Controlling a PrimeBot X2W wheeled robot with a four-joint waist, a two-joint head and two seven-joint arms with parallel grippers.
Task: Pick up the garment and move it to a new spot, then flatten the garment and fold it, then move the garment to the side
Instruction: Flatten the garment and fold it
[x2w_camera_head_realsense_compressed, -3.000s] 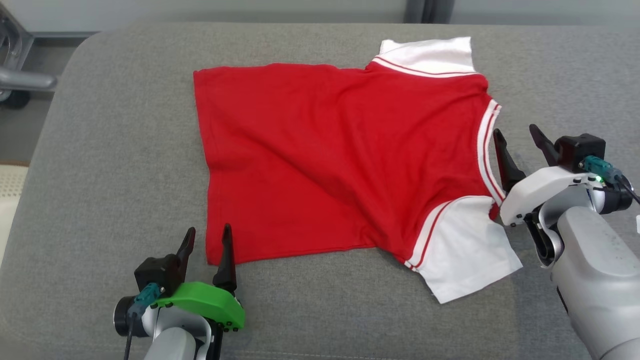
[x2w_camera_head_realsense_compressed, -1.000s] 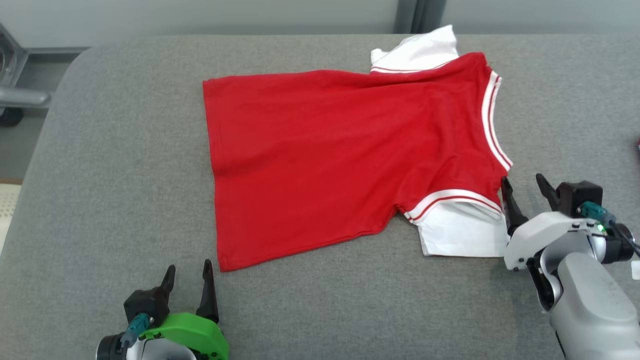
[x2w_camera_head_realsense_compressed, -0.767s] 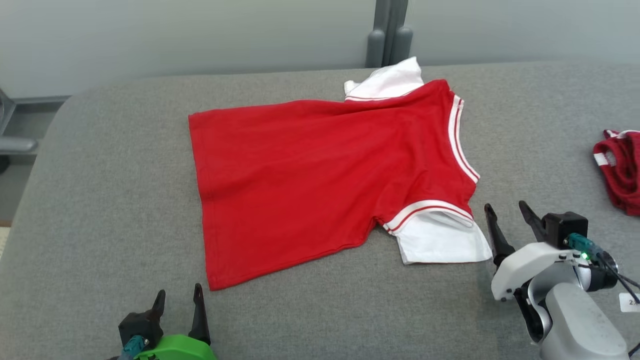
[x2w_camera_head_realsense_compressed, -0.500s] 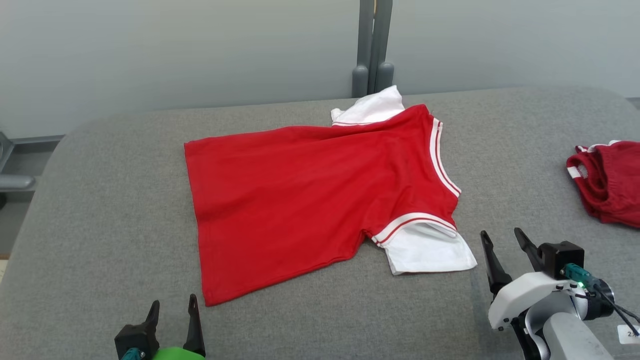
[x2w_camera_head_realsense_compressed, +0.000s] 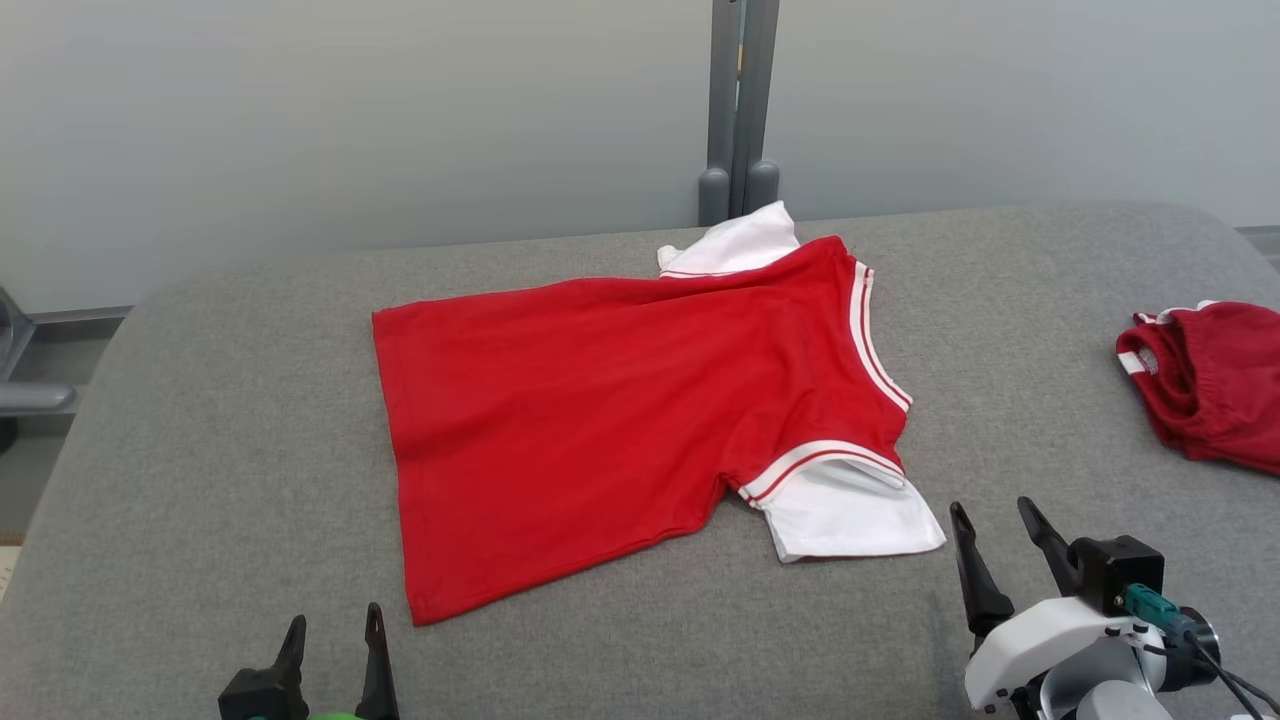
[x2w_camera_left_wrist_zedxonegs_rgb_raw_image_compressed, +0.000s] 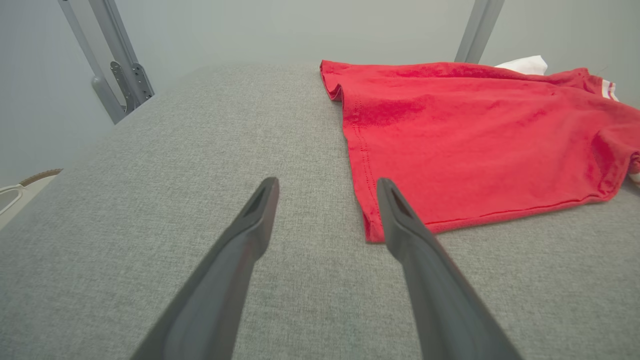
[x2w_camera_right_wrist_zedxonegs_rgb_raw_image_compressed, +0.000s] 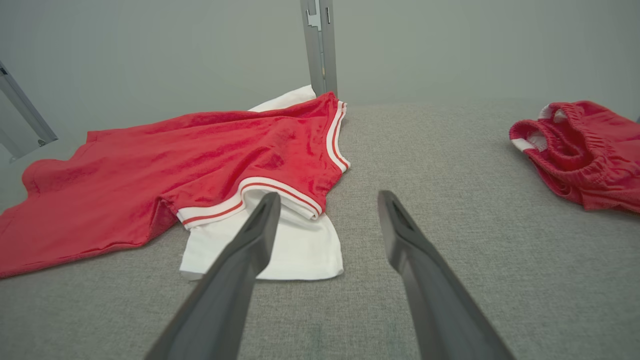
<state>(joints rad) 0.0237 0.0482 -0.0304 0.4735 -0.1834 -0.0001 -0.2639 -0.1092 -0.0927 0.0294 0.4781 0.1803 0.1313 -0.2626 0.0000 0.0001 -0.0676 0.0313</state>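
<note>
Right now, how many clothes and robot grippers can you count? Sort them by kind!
Shirts: 1, the red shirt
Crumpled clothes: 1, the red bundle
Grippers: 2, the left gripper and the right gripper
Total: 4

Bare grey cushion (x2w_camera_head_realsense_compressed: 200, 420) surrounds the red shirt (x2w_camera_head_realsense_compressed: 600, 400), with bunched red shorts (x2w_camera_head_realsense_compressed: 1210, 385) blocking the far right edge.

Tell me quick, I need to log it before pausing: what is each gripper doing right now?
Left gripper: open, holding nothing, just short of the shirt.
Right gripper: open, holding nothing, beside the white sleeve.
</note>
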